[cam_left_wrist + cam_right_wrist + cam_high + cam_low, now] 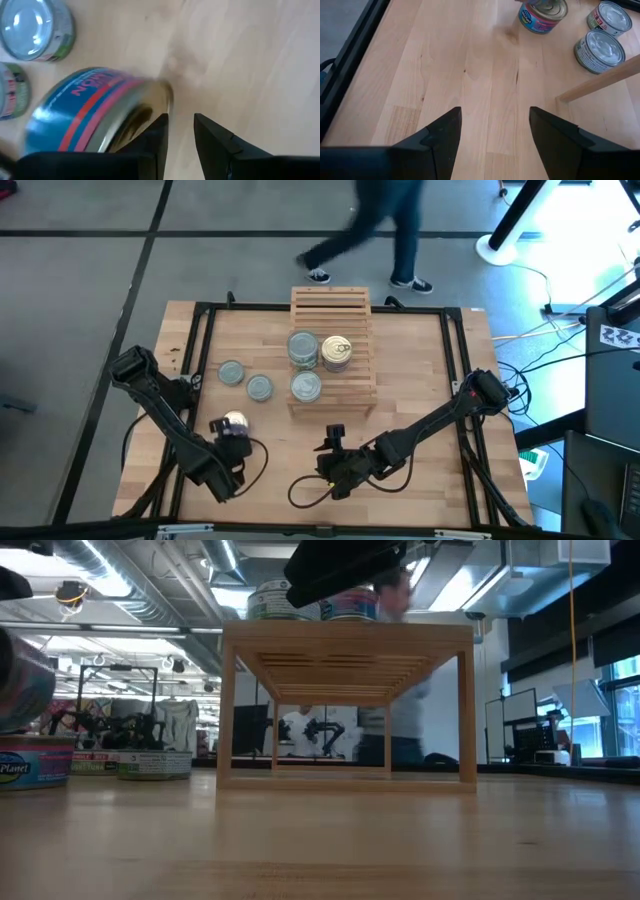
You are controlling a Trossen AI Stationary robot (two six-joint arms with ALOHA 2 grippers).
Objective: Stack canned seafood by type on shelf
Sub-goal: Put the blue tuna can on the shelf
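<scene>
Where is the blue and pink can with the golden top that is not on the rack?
In the high view the blue and pink can lies on the tabletop, left of the rack, at the left tool, nearer than two grey-topped cans.

Even overhead light; glare thrown off a tin top (30, 22); walking person (385, 230) motion-blurred; nearest tin (95, 112) defocused.

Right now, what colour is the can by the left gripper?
Blue with pink-red stripes, golden top: the can, clearest in the left wrist view.

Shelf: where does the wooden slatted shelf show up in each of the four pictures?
High view: shelf at back centre.
Low view: centre, cans on top.
Left wrist view: not in it.
Right wrist view: only one leg.
Shared landmark: grey-topped can, beside that leg.
</scene>
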